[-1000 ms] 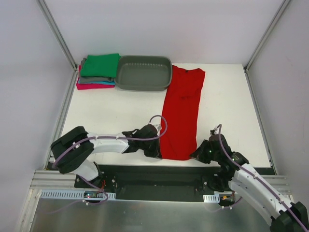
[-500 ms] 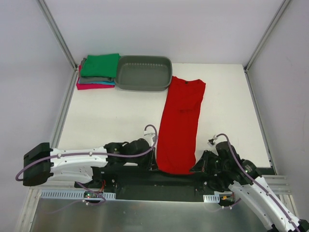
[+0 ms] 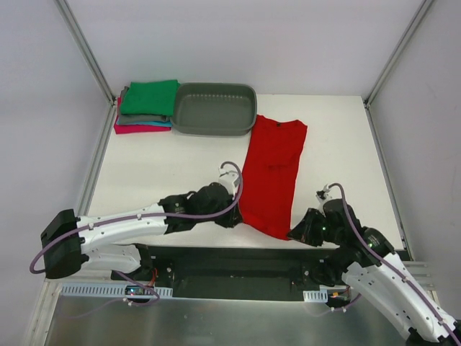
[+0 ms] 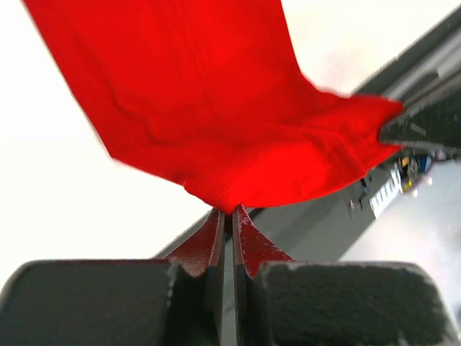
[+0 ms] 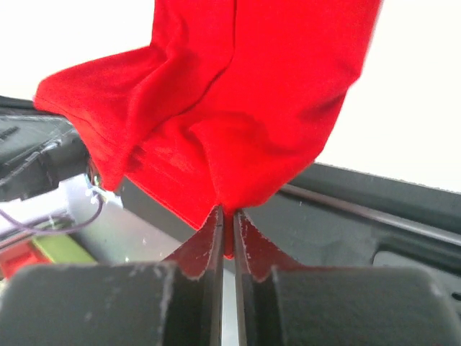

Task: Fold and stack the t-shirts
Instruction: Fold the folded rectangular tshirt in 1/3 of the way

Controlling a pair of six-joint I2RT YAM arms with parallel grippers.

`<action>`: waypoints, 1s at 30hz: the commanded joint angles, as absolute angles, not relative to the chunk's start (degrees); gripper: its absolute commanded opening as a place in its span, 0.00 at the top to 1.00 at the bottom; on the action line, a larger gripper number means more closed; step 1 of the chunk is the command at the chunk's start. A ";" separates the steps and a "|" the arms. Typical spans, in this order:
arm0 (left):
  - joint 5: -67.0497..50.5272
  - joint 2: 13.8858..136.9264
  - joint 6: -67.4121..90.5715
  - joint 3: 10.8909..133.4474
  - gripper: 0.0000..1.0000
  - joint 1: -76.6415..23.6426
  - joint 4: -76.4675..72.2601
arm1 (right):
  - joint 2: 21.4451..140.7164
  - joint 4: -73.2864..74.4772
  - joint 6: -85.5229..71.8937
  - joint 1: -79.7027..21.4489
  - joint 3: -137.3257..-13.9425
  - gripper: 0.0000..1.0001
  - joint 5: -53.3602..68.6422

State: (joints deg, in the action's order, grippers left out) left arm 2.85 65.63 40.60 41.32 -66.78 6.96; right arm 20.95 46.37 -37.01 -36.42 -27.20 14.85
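The white counter point(image 3: 166, 173) carries everything. Across its right half lies the red t-shirt point(image 3: 272, 169), already narrowed to a long strip. Its long axis runs from the near edge at 6 o'clock up toward 12, leaning slightly to 1 o'clock, and its far end stops just beside the right corner of the grey tub point(image 3: 215, 108). Touching the tub's left side, at the counter's 11 o'clock corner, is the stack of folded t-shirts point(image 3: 148, 108), green on top with grey, teal and magenta edges showing under it.

Both arms work the near end of the strip. The left tool point(image 3: 234, 216) is pressed together on the near-left corner of the hem, and the right tool point(image 3: 297, 232) is pinching the near-right corner, a little closer to the 6 o'clock edge, so the hem runs slanted between them. In each wrist view the fingers meet with only red cloth point(image 4: 209, 94) nipped between their tips, and the fabric sags and bunches from the pinch, so the hem looks lifted off the counter rather than lying flat.

From either tool the whole body of the shirt stretches away toward 12 o'clock. The likely next move is therefore a carry straight along that axis, laying the hem over the far end. Neither arm is nearer, as each holds its own corner. For later stacking the pile sits at about 10 o'clock from the shirt, on the left arm's side.
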 commanded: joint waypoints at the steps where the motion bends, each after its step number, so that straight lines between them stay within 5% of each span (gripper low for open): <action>1: 1.85 70.13 31.57 48.24 1.00 -60.30 7.65 | 24.07 36.75 -34.46 -36.74 -28.74 0.97 4.85; 13: -0.36 87.88 22.85 63.62 1.00 -49.75 8.09 | 39.89 24.36 -23.39 -34.81 -35.59 0.98 -17.13; 30: -0.36 104.32 21.36 76.46 1.00 -42.28 7.91 | 65.73 8.27 -17.14 -19.17 -42.27 0.99 -5.63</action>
State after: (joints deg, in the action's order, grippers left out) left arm -1.54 102.78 23.35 73.25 -43.70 7.75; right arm 62.30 12.60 -19.62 -21.12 -38.59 -5.89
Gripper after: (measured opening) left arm 0.010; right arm 0.076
